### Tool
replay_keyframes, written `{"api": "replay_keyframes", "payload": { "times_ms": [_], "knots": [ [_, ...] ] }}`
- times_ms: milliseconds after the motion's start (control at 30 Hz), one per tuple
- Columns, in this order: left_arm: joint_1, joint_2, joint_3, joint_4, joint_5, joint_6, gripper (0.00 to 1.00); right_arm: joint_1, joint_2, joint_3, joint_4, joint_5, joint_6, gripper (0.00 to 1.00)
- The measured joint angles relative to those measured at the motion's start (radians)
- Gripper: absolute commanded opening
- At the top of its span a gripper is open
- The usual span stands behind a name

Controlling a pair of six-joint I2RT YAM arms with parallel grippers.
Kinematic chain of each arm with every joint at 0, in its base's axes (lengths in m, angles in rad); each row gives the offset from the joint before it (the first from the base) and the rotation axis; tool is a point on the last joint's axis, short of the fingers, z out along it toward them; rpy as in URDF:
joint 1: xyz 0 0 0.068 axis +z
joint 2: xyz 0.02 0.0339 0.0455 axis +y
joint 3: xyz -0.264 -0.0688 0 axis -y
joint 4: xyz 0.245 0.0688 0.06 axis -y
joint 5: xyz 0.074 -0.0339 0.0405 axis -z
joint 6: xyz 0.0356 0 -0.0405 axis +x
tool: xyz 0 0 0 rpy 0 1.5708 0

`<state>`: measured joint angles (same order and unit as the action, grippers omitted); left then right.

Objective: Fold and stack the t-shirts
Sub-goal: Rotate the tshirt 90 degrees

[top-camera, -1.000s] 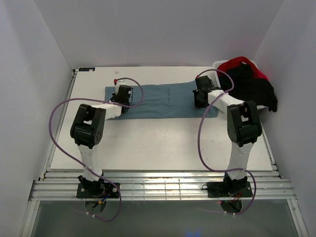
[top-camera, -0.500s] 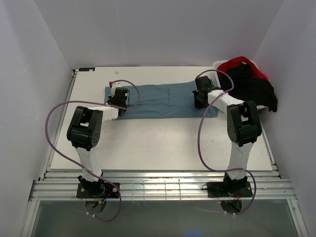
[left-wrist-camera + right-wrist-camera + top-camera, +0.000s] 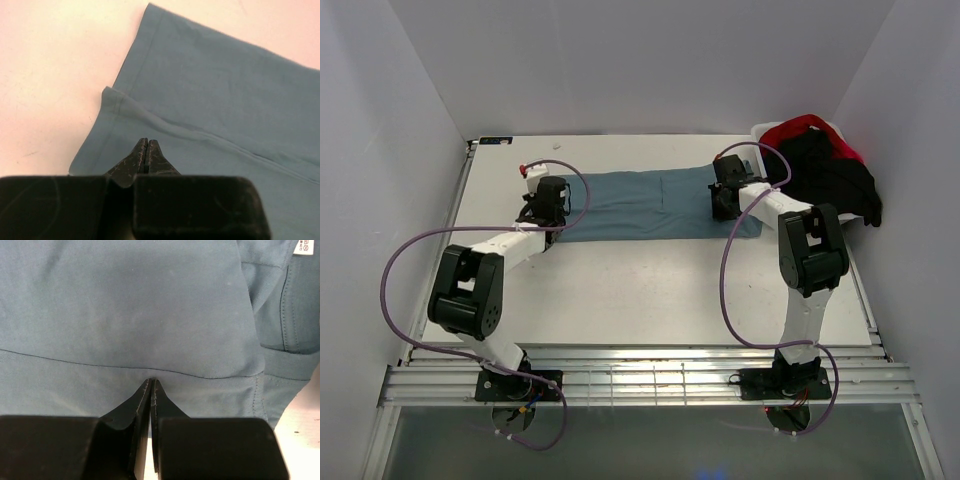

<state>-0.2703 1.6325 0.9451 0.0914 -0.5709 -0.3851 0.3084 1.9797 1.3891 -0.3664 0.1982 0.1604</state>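
Reaching in from the left, the left gripper (image 3: 542,200) was raised above the left end of the teal-blue t-shirt (image 3: 650,205), its claw clenched, the two dark fingertips pressed flat together with no gap showing. The left wrist view put those tips just over the shirt's near left corner, where the hemmed edge was turned up in a small fold and a soft ridge ran off to the right; whether any cloth was nipped between them could not be told. The shirt itself lay spread as a long flat band across the far half of the white table (image 3: 650,290), a faint vertical crease near its middle. At its right end the right gripper (image 3: 725,200) pointed down onto the fabric, claw likewise clenched, tips meeting on a thin line across the cloth, and again a pinch of fabric could not be confirmed. A small white tag (image 3: 302,246) showed at the top right of the right wrist view. Further right, in the far corner, the black t-shirt (image 3: 830,175) lay heaped with the red t-shirt (image 3: 800,128) bunched above it
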Motion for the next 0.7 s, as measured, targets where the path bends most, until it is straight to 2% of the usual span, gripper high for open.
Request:
{"api": "replay_keyframes", "payload": {
  "times_ms": [333,700],
  "knots": [
    [0.002,0.155,0.070,-0.084,0.013,-0.025,0.00,0.007,0.000,0.000,-0.001,0.001,0.014,0.08],
    [0.038,0.229,0.157,-0.083,0.041,-0.023,0.00,0.007,0.000,-0.013,-0.002,0.001,0.016,0.08]
  ]
}}
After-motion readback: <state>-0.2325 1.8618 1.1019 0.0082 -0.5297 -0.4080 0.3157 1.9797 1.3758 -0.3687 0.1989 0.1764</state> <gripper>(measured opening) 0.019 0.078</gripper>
